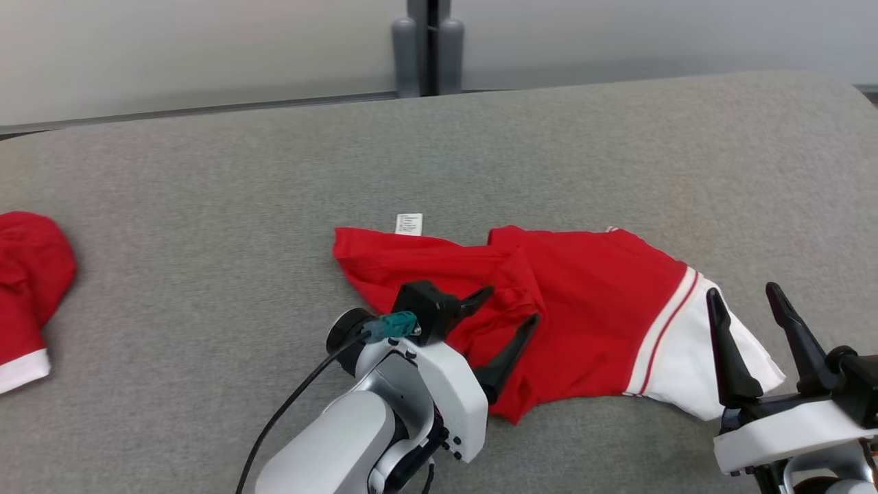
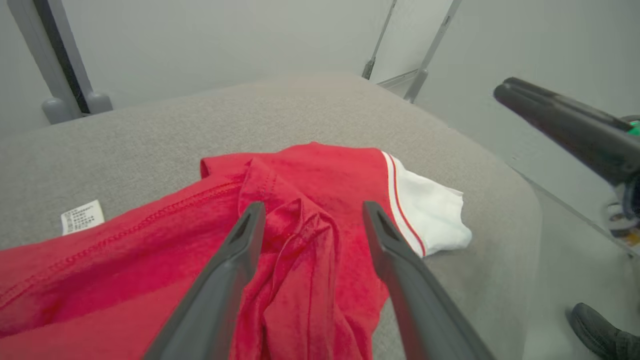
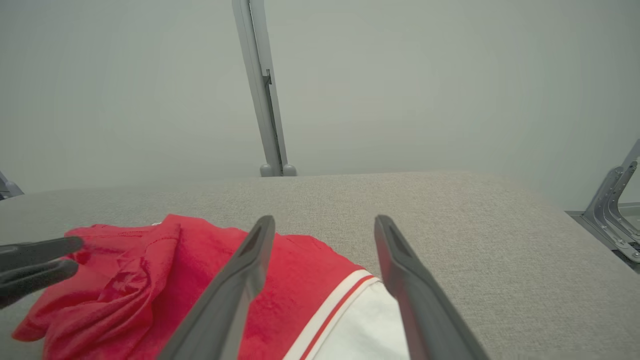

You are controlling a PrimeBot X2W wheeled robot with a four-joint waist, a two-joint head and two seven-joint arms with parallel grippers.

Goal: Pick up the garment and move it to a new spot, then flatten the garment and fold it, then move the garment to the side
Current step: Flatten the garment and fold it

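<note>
A red garment [image 1: 583,302] with a white band at its right end and a white label lies rumpled on the grey padded table [image 1: 274,171]. My left gripper [image 1: 506,309] hovers over its bunched middle, open, fingers either side of a fold [image 2: 300,235]. Nothing is pinched between them. My right gripper [image 1: 748,302] stands open above the white end [image 3: 360,325] of the garment. In the right wrist view the left gripper's fingertips [image 3: 40,260] reach in from the left over the red cloth [image 3: 150,270].
Another red cloth with a white hem [image 1: 27,295] lies at the table's far left edge. A grey post [image 1: 426,48] stands behind the table against a pale wall. A dark shoe [image 2: 600,332] shows on the floor off the table's right end.
</note>
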